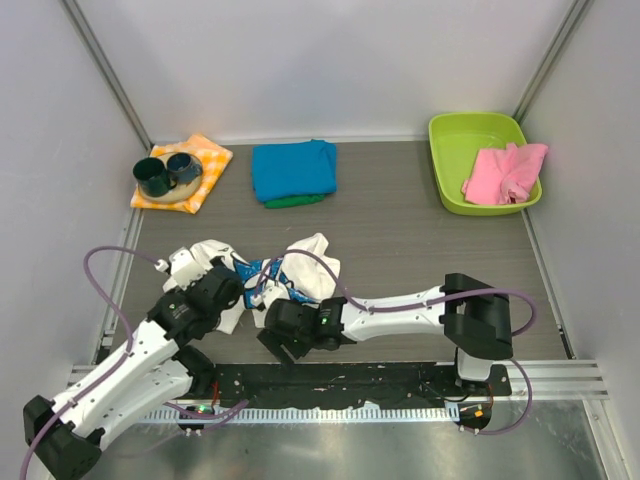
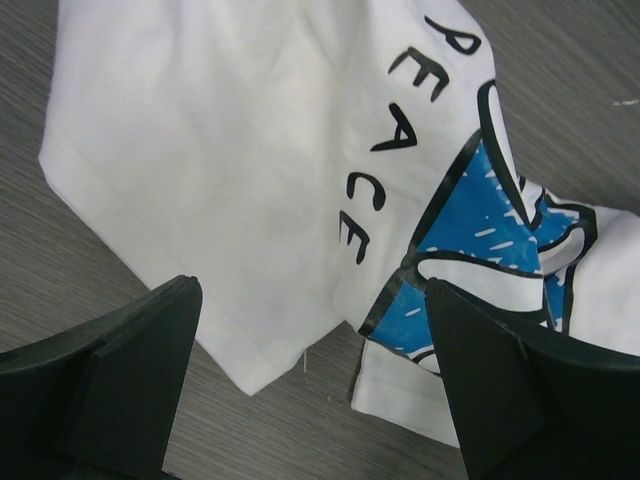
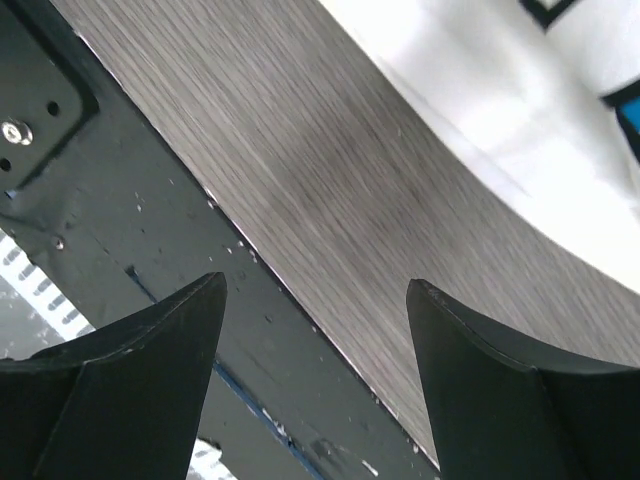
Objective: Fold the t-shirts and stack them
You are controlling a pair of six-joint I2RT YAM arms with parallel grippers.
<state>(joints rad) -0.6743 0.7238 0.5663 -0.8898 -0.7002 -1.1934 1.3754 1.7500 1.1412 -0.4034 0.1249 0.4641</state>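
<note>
The white t-shirt (image 1: 300,265) with blue daisy prints and "PEACE" lettering lies crumpled on the table near the front, left of centre. In the left wrist view the white t-shirt (image 2: 230,150) fills the upper part, with a hem corner between the fingers. My left gripper (image 1: 228,292) (image 2: 312,292) is open just above its near left edge. My right gripper (image 1: 282,342) (image 3: 316,283) is open and empty over the table's near edge, beside the white shirt (image 3: 500,100). A folded turquoise t-shirt (image 1: 293,168) lies on a green one (image 1: 296,201) at the back.
An orange-and-white checked cloth (image 1: 205,160) at the back left carries two dark cups (image 1: 165,173). A lime-green bin (image 1: 462,140) at the back right holds a pink cloth (image 1: 505,172). A black mounting rail (image 3: 120,230) runs along the near edge. Grey walls enclose the table.
</note>
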